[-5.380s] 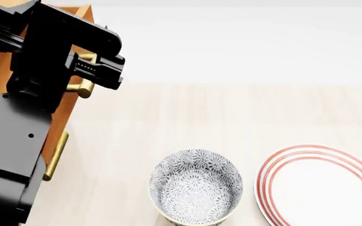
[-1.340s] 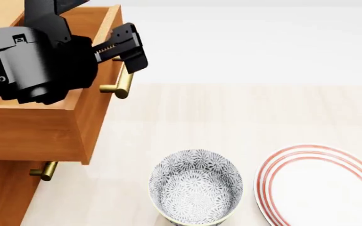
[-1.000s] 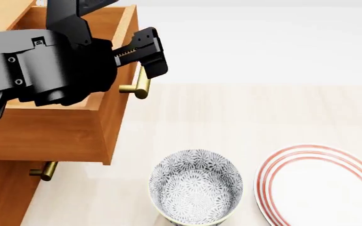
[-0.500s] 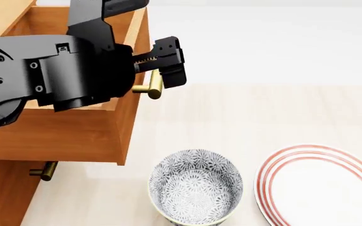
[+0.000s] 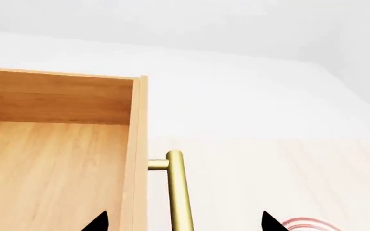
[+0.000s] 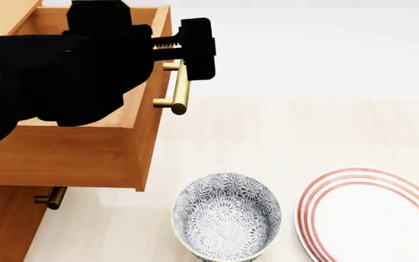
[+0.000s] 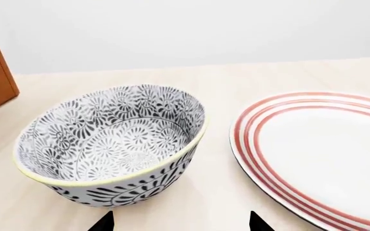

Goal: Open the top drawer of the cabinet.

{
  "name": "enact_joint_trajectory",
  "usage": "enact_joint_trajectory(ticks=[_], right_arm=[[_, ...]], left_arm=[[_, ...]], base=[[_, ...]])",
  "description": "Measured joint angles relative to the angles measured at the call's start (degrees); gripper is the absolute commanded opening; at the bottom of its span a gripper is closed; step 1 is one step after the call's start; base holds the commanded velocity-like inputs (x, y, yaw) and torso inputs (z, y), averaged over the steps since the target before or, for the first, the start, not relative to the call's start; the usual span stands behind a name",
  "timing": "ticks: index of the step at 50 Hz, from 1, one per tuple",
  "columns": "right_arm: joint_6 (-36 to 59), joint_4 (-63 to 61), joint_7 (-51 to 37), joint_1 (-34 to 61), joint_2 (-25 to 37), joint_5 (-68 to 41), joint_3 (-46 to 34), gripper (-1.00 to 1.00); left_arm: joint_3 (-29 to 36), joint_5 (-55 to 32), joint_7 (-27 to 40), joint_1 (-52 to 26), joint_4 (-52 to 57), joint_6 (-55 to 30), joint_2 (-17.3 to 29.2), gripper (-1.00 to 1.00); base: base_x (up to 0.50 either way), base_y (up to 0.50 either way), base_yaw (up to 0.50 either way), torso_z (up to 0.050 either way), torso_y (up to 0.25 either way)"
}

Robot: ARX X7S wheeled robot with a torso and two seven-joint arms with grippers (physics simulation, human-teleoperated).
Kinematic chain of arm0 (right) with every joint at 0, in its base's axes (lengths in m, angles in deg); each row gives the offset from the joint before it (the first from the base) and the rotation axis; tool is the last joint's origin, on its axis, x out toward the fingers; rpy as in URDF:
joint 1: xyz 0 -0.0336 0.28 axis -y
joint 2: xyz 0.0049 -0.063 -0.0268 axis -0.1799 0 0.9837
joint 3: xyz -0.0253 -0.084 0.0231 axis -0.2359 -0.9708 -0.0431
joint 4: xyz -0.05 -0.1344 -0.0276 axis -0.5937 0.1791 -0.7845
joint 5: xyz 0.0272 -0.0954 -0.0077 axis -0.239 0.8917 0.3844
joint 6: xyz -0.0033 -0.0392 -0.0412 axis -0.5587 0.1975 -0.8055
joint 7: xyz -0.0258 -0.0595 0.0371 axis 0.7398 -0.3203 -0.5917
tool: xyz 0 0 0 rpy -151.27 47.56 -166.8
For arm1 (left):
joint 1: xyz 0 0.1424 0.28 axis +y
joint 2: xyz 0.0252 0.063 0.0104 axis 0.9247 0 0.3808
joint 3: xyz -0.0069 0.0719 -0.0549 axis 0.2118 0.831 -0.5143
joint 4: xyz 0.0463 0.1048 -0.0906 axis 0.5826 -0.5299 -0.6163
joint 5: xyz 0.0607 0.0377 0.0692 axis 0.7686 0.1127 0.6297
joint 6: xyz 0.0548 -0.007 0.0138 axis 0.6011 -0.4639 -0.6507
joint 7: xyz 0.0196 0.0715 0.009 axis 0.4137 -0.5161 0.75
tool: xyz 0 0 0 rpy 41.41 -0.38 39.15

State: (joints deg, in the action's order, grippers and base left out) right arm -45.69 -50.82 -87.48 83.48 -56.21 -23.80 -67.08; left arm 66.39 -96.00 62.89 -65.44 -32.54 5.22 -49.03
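Note:
The cabinet [image 6: 2, 229] stands at the left. Its top drawer [image 6: 64, 158] is pulled far out toward the right, and my black left arm hides most of its lighter inside. The drawer's brass bar handle [image 6: 179, 90] sticks out from its front. My left gripper [image 6: 197, 49] is just above the handle. In the left wrist view the drawer [image 5: 50, 168] is open; the handle [image 5: 178, 187] runs between the spread fingertips [image 5: 98, 222] of my left gripper [image 5: 183, 224] without touching either. My right gripper [image 7: 179, 224] is open and empty, low over the table in front of the bowl.
A lower drawer's brass handle [image 6: 52, 197] shows under the open drawer. A patterned bowl [image 6: 228, 218] [image 7: 111, 142] sits on the light wood table [image 6: 282, 131], with a red-ringed white plate [image 6: 373, 215] [image 7: 320, 154] to its right.
The top drawer has slid out of the cabinet toward the right, pulled by its handle. In the last half second my left gripper has opened and lifted off the handle; the drawer stays put.

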Motion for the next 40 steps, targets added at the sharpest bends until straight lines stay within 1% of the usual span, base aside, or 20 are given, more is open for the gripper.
enact_joint_trajectory(ticks=[9,19,24,32,40], right_arm=[[-0.2,0.3,0.0,0.0,0.0,0.1,-0.2,1.0],[-0.2,0.4,0.0,0.0,0.0,0.1,-0.4,1.0],[-0.2,0.5,0.0,0.0,0.0,0.1,-0.5,1.0],[-0.2,0.9,-0.1,0.2,-0.1,0.0,-0.6,1.0],[0.0,1.1,-0.3,0.4,-0.1,-0.3,-0.6,1.0]], left_arm=[[1.1,0.8,-0.5,-0.5,2.9,1.2,1.5,1.0],[1.6,0.7,0.5,2.1,9.6,2.1,4.5,1.0],[1.9,1.8,1.9,3.8,16.1,2.7,7.0,1.0],[3.3,7.3,5.2,4.3,28.6,3.5,11.3,1.0],[4.0,9.6,8.6,4.1,39.2,3.3,14.1,1.0]], base=[[0.0,0.0,0.0,0.0,0.0],[0.0,0.0,0.0,0.0,0.0],[0.0,0.0,0.0,0.0,0.0],[0.0,0.0,0.0,0.0,0.0],[0.0,0.0,0.0,0.0,0.0]])
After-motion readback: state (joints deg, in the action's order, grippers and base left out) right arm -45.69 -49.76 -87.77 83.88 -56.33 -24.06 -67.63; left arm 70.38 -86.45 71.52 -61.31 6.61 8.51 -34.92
